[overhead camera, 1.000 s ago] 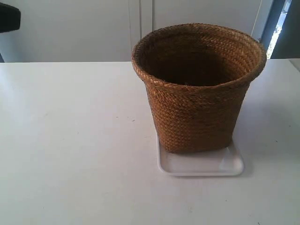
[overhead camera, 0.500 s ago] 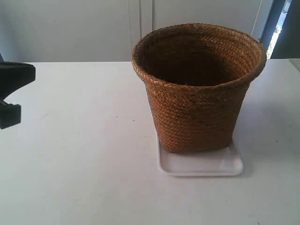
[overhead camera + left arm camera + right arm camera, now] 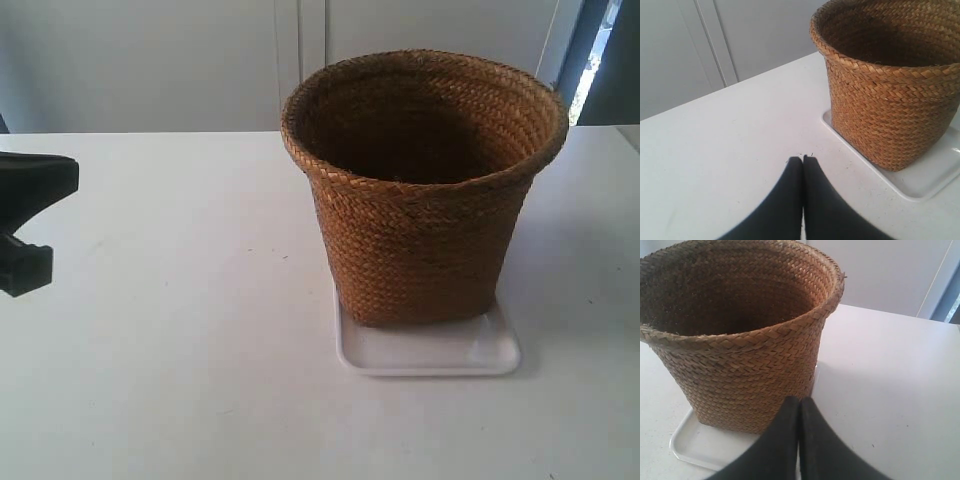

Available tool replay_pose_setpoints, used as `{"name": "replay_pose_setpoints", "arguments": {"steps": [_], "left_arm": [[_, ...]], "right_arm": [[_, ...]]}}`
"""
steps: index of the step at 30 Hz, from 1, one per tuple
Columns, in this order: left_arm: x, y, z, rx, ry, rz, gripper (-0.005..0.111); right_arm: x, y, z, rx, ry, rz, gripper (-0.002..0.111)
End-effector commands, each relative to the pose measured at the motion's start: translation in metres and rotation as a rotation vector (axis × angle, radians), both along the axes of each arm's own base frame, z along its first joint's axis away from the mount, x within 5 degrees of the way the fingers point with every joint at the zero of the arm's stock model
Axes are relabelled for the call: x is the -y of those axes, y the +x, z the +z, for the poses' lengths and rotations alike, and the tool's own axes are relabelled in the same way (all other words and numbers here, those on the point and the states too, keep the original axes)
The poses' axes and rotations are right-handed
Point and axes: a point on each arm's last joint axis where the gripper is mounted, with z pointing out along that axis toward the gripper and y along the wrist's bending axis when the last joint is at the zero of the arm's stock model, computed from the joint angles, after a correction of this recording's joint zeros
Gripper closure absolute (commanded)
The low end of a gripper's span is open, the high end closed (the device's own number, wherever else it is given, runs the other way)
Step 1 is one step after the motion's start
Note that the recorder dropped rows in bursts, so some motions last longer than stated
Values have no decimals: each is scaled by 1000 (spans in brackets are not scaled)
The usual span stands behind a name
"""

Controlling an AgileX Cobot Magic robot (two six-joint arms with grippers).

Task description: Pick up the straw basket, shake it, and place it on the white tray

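Upright, straw basket point(image 3: 420, 235) nearly fills white tray point(image 3: 430, 358); left pincer point(image 3: 803, 160), right pincer point(image 3: 800, 401) clenched empty alongside.

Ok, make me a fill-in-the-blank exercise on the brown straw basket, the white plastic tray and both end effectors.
1. The brown braided-straw basket stands upright ____ the flat white rectangular plastic tray.
2. The left end effector has its jaws ____.
3. The right end effector holds ____.
4. The tray lies on a ____ table.
Missing words: on; shut; nothing; white.
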Motion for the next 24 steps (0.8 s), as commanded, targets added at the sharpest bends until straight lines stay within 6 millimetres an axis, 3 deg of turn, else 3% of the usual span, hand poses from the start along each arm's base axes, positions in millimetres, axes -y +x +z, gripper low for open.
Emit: {"name": "replay_pose_setpoints", "arguments": {"steps": [1,16,21,24], "left_arm": [[0,-2,-1,-3,-6,-4,107],[-3,-5,3,56,62,-18,107],[-22,-15,10,95,12,91,107],[-40,-27,-8,51,0,201,107]], "right_arm": [[0,-1,0,8,-11,0,108],[0,-1,0,6,-11,0,108],[0,-1,0,8,-11,0,108],[0,-1,0,8,-11,0,108]]}}
